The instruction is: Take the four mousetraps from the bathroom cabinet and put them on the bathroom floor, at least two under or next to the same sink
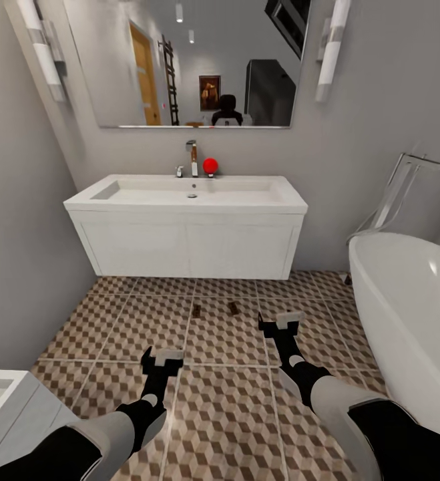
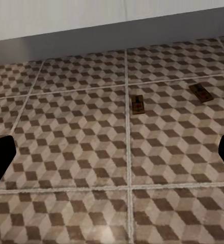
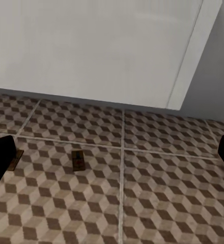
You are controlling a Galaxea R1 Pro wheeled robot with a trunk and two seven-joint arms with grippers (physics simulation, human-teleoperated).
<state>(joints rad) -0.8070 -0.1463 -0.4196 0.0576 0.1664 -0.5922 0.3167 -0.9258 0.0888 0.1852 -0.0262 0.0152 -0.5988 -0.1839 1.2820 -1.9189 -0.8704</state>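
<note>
Two small brown mousetraps (image 1: 196, 310) (image 1: 234, 308) lie flat on the cube-patterned bathroom floor (image 1: 226, 414), just in front of the white wall-hung sink (image 1: 186, 230). My left gripper (image 1: 161, 357) hovers open and empty over the tiles, nearer to me than the traps. In the left wrist view both mousetraps (image 2: 138, 104) (image 2: 201, 92) lie ahead of its spread fingers (image 2: 0, 162). My right gripper (image 1: 280, 322) is open and empty, to the right of the traps. Its camera shows one mousetrap (image 3: 78, 160), another (image 3: 16, 158) partly behind a finger, and the sink's boxy front (image 3: 91, 51). The cabinet is in view.
A white oval bathtub (image 1: 406, 300) fills the right side, with a chrome floor tap (image 1: 396, 187) behind it. A small white unit (image 1: 6, 401) stands at the lower left. Grey walls close in on the left and behind the sink. A red ball (image 1: 210, 166) sits by the sink's chrome tap (image 1: 191, 157).
</note>
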